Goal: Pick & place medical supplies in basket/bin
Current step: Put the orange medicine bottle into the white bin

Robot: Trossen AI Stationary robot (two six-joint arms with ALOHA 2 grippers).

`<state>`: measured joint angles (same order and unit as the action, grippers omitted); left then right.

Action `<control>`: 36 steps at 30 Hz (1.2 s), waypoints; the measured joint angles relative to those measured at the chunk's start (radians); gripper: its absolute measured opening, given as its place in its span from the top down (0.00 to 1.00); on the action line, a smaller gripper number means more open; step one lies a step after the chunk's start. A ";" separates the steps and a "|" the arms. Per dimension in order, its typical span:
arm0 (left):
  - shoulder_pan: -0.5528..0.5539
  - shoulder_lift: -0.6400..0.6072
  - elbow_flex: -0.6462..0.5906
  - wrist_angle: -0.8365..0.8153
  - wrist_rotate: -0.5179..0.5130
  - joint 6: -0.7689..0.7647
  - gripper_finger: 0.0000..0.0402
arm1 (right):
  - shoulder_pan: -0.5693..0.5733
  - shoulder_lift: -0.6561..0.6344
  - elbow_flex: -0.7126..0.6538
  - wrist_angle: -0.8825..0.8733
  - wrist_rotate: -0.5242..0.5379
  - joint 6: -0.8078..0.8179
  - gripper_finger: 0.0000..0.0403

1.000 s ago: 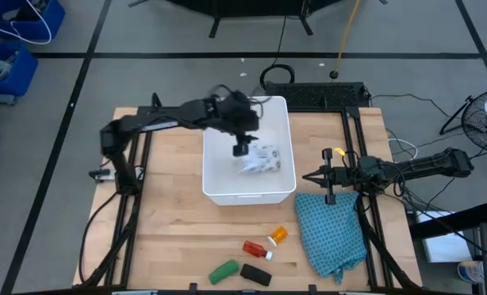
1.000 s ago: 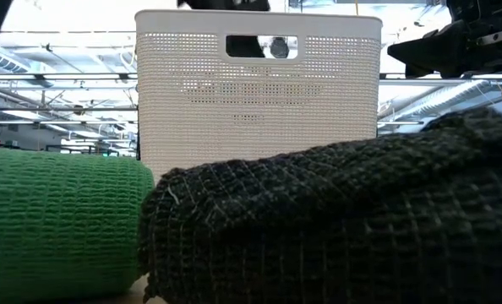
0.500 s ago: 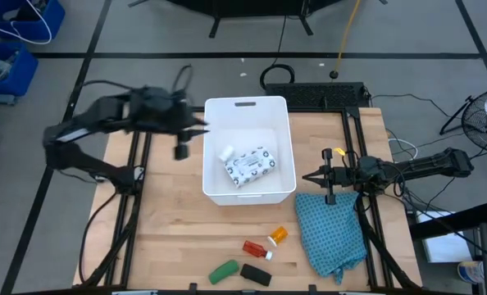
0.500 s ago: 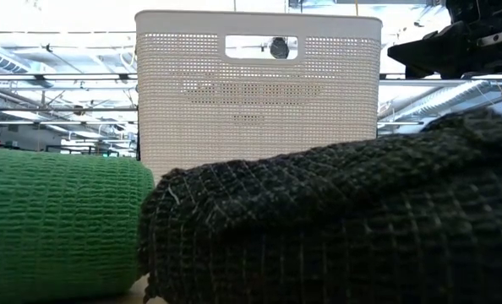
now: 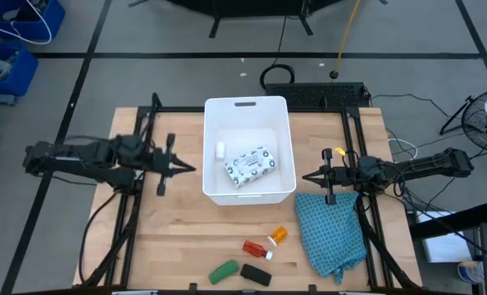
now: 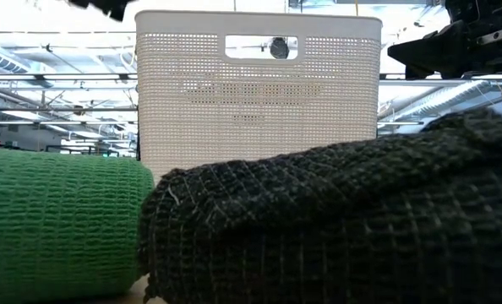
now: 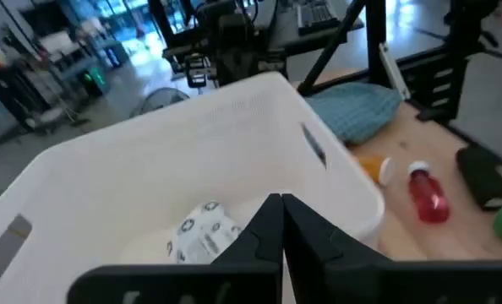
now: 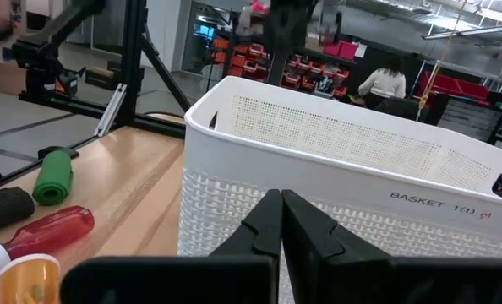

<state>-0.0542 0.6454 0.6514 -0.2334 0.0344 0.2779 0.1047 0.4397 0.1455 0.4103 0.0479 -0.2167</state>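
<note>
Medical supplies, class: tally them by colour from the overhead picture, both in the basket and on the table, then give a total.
White: 2, the printed packet and small cylinder, both in the basket
Orange: 1, vial
Red: 1, tube
Green: 1, roll
Black: 1, roll
Total: 6

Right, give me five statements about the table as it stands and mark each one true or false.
1. The white printed packet lies inside the white basket. True.
2. The orange vial is in the basket. False: it lies on the table in front of the basket, near the red tube.
3. The left pincer holds the green roll. False: it is shut and holds nothing, beside the basket; the green roll lies at the table's front edge.
4. The right pincer is shut, beside the basket, above the teal cloth. True.
5. The black roll lies next to the green roll. True.
</note>
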 joint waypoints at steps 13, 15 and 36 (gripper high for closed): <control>-0.015 -0.404 -0.472 0.380 0.066 -0.083 1.00 | 0.000 0.000 0.000 0.001 0.000 -0.002 1.00; -0.015 -0.406 -0.498 0.397 0.062 -0.089 1.00 | 0.000 0.000 0.000 0.005 0.000 -0.005 1.00; -0.015 -0.404 -0.615 0.524 -0.071 -0.010 0.94 | 0.000 0.000 0.000 0.007 0.000 -0.001 1.00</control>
<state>-0.0689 0.2417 0.0360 0.2909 -0.0370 0.2676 0.1047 0.4397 0.1455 0.4177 0.0474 -0.2180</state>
